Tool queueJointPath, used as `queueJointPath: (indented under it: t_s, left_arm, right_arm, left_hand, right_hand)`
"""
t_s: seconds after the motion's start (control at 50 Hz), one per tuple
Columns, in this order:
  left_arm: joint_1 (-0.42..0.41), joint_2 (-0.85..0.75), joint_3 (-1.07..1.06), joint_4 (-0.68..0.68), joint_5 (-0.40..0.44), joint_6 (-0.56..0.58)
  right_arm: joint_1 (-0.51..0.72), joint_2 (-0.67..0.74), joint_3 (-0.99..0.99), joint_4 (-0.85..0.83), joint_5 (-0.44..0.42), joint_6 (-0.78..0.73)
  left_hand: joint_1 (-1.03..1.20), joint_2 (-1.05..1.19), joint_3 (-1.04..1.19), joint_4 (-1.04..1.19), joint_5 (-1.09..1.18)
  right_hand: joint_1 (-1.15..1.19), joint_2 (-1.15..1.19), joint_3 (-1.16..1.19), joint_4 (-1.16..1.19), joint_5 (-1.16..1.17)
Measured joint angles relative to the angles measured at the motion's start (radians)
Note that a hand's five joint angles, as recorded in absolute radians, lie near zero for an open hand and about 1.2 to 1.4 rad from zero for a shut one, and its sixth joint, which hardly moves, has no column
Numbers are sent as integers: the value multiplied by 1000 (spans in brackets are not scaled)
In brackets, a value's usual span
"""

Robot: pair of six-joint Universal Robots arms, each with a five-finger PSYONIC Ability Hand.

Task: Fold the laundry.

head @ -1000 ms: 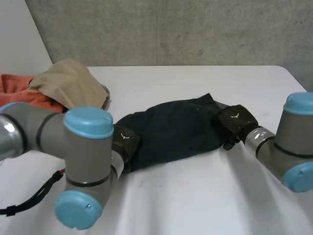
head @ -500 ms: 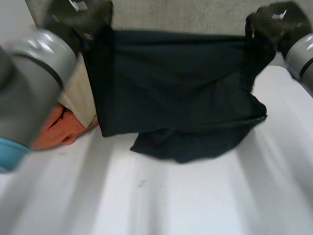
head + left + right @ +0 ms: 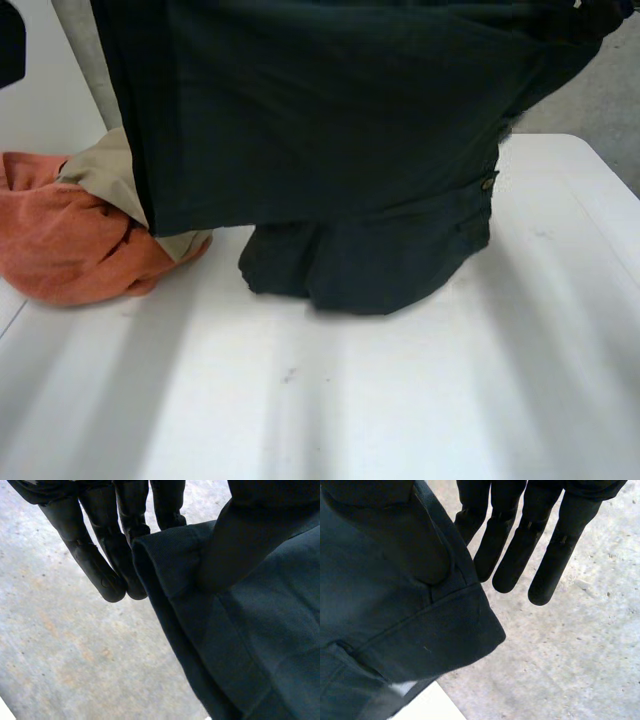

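- The dark navy cloth garment (image 3: pixel 320 110) hangs spread out over the white table (image 3: pixel 400 400). In the head view it stretches from about 10 o'clock to 2 o'clock.
- Its lower part rests bunched on the tabletop near the middle of the view, while the upper part hangs flat above it.
- A small round button (image 3: pixel 487 182) shows on the garment's 3 o'clock edge, just above the bunched part.
- The left hand (image 3: pixel 100 555) grasps a hemmed corner of the garment (image 3: pixel 240 630). Its straight fingers lie behind the cloth and its thumb presses on the front, pinching the fabric.
- The right hand (image 3: pixel 555 555) grasps another hemmed corner (image 3: pixel 395 630) in the same way, with straight fingers behind and the thumb clamped on the front.
- A crumpled orange cloth (image 3: pixel 60 250) lies on the table at 9 o'clock.
- A beige cloth (image 3: pixel 105 180) rests touching the orange one on its 2 o'clock side, partly hidden behind the hanging garment.
- A grey concrete wall (image 3: pixel 600 90) shows at 2 o'clock, beyond the table.
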Motion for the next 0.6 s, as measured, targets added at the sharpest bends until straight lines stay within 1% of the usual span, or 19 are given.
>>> queueJointPath:
  t_s: [0.1, 0.2, 0.26, 0.34, 0.44, 0.54, 0.6]
  left_arm:
    - [1, 107, -69, 6, 34, -12]
    - [9, 219, -66, 21, 68, -42]
    - [19, 244, -40, 24, 77, -54]
    - [42, 223, 19, 24, 81, -67]
    - [72, 71, 115, 25, 76, -70]
    - [98, -184, 201, 36, 75, -62]
    - [109, -351, 249, 69, 75, -49]
  right_arm:
    - [-30, -119, 47, -1, -9, 9]
    - [-75, -207, 40, -26, -1, 61]
    - [-91, -224, 29, -41, 2, 96]
    - [-101, -219, 16, -75, 3, 151]
    - [-53, -134, 9, -123, 11, 168]
    - [25, 26, 9, -151, 43, 107]
    - [71, 155, 8, -191, 78, 53]
  left_hand:
    - [0, 0, 0, 3, 0]
    - [0, 0, 0, 3, 0]
    - [0, 0, 0, 3, 0]
    - [0, 0, 0, 3, 0]
    - [0, 0, 0, 3, 0]
    - [0, 0, 0, 3, 0]
    - [0, 0, 0, 3, 0]
  right_hand:
    - [0, 3, 0, 0, -2]
    - [0, 3, 0, 0, 0]
    - [0, 3, 0, 0, 0]
    - [0, 3, 0, 0, 0]
    - [0, 3, 0, 0, 0]
    - [0, 3, 0, 0, 5]
    - [-1, 3, 1, 0, 5]
